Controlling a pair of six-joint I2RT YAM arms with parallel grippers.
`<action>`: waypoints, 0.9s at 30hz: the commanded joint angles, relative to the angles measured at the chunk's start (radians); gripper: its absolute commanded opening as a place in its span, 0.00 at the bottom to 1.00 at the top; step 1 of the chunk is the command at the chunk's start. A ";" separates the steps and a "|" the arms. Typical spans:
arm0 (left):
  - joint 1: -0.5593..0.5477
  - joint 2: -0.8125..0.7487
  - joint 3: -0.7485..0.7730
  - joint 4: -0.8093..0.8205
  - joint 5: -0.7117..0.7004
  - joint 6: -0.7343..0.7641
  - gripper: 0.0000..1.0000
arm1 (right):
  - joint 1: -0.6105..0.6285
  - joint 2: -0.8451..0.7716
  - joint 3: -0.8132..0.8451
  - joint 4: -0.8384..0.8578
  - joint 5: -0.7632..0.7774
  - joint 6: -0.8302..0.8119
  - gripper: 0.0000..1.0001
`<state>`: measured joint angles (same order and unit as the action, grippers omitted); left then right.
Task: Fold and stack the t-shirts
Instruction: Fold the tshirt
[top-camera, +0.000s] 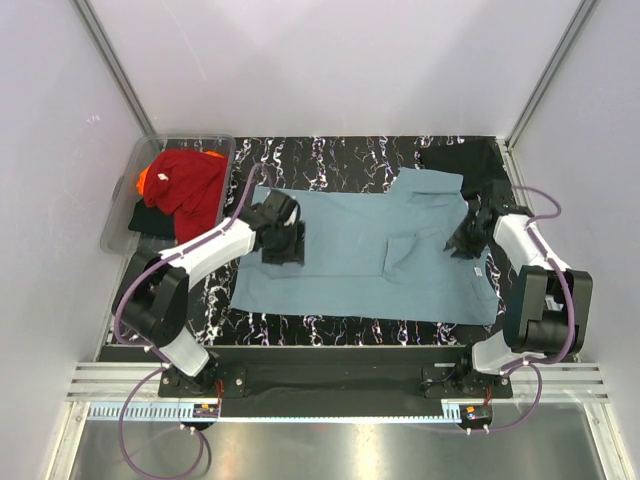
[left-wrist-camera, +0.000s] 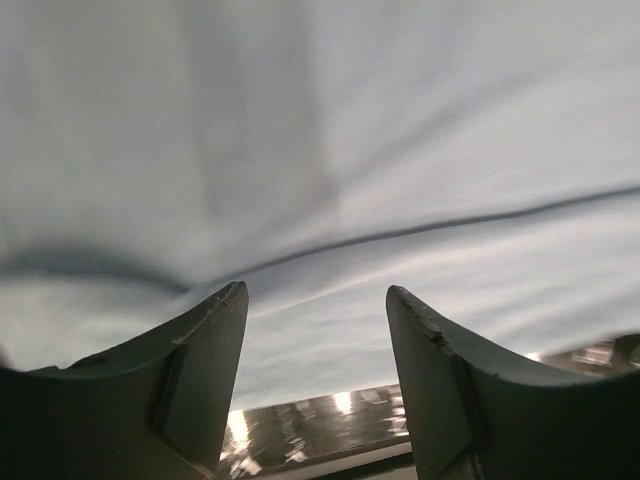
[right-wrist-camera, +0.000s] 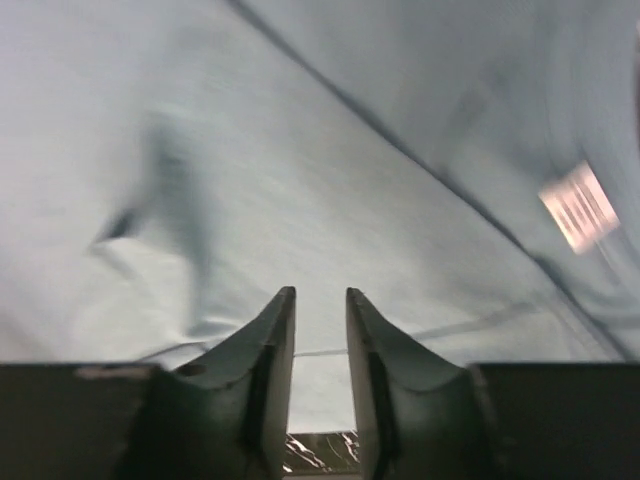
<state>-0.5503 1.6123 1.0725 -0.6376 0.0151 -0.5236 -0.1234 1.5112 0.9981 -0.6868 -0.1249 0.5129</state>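
Cloth fills both wrist views, so you get little else from them. The teal shirt (top-camera: 370, 250) lies spread across the middle of the top view on the table (top-camera: 330, 155), with a flap doubled over right of centre.

Your left gripper (top-camera: 283, 238) sits over the shirt's left part; in its wrist view the fingers (left-wrist-camera: 200, 350) stand wide apart with nothing between them, only blurred teal beyond and a strip of table along the lower edge.

Your right gripper (top-camera: 466, 238) is at the shirt's right end; in its wrist view the two tips stand a narrow gap apart, and through the gap you see teal cloth and a sliver of table; whether the tips touch the shirt you cannot tell. A white tag (right-wrist-camera: 577, 207) shows at the right of that view, too blurred to read.

At the upper left of the top view the tub (top-camera: 120, 215) holds a red shirt (top-camera: 190, 180) on top; an orange shirt (top-camera: 147, 180) peeks out at its left edge; black cloth (top-camera: 150, 220) lies beneath, mostly hidden. At the upper right a black shirt (top-camera: 465, 158) lies folded flat, its lower part covered by the right arm.
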 joint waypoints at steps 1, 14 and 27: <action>-0.022 -0.026 0.150 0.127 0.150 0.080 0.63 | -0.004 0.006 0.114 0.126 -0.127 -0.138 0.36; -0.071 0.217 0.316 0.472 0.488 0.054 0.63 | -0.015 0.306 0.381 0.129 -0.236 -0.369 0.55; -0.134 0.488 0.506 0.539 0.545 0.057 0.63 | -0.016 0.442 0.445 0.078 -0.202 -0.471 0.51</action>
<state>-0.6773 2.0773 1.5002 -0.1757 0.5034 -0.4759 -0.1341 1.9568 1.4158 -0.5915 -0.3367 0.0910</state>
